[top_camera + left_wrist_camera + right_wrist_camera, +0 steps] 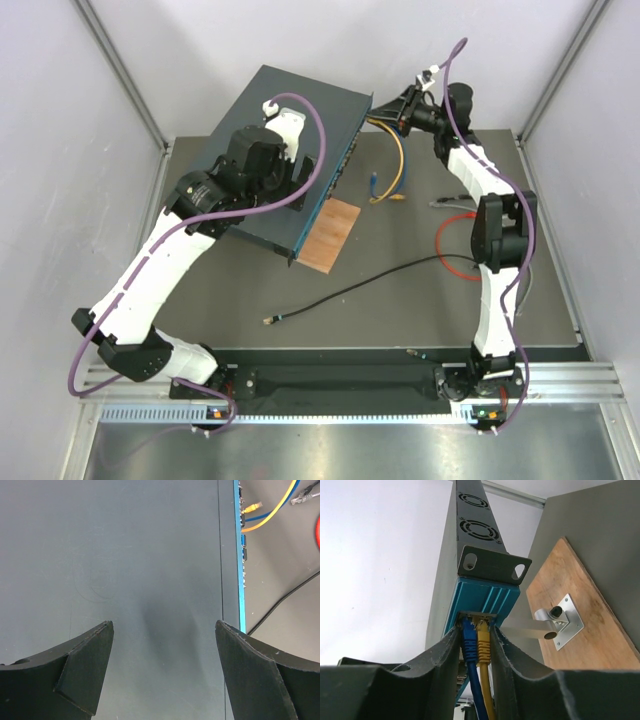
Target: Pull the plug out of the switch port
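The switch is held up well above the table at the back left, dark blue-grey with a bright blue port face. A blue plug and a yellow plug sit side by side in its end ports. My right gripper is at that far end, one finger against the blue plug and the other against the yellow one, squeezing the pair. My left gripper hovers over the switch's top with its fingers spread wide and nothing between them; it shows in the top view too.
A brown wooden board with a metal bracket lies beside the port face. The blue and yellow cables loop onto the table. A black cable and a red cable lie further forward. Walls enclose the back and sides.
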Robot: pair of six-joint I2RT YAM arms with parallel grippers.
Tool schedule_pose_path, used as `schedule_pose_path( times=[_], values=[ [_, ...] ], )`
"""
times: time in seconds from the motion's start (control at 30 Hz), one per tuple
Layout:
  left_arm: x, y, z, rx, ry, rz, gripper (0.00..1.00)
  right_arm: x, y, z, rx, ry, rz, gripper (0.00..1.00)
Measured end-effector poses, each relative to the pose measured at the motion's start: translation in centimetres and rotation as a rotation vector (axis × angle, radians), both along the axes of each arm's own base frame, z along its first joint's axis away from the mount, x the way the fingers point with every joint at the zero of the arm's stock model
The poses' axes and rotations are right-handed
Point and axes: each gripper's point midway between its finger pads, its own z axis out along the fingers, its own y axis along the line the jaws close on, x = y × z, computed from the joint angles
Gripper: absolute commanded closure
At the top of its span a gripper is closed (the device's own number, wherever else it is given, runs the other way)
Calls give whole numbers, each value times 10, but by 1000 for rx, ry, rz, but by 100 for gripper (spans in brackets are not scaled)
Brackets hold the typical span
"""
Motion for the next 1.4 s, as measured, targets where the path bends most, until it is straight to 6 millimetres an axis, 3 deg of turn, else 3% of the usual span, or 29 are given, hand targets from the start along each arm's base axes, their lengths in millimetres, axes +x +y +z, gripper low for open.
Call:
schedule_pose_path(
  times=[0.13,0.17,0.23,0.4,0.6,0.8,1.17,1.4],
  values=[
    [0,0,0,1,0,1,12,1,0,-1,-5,8,15,81],
    [0,0,0,1,-1,2,12,1,0,0,-13,10,16,89],
    [0,1,-1,2,0,3,12,2,0,0,-36,21,17,94],
    [-1,2,-1,4,-1,6,12,2,-2,-2,-92,36,4,99],
    [-1,2,-2,5,1,6,12,2,-7,-5,-176,19,-16,92],
    [-1,2,-2,5,1,6,12,1,-11,-6,-255,-43,-29,96],
    [-1,2,-1,0,0,8,13,-6,-15,-1,34,6,-41,94],
    [-3,4,2,-9,-6,9,13,-4,-18,-6,-11,6,-41,88]
  ],
)
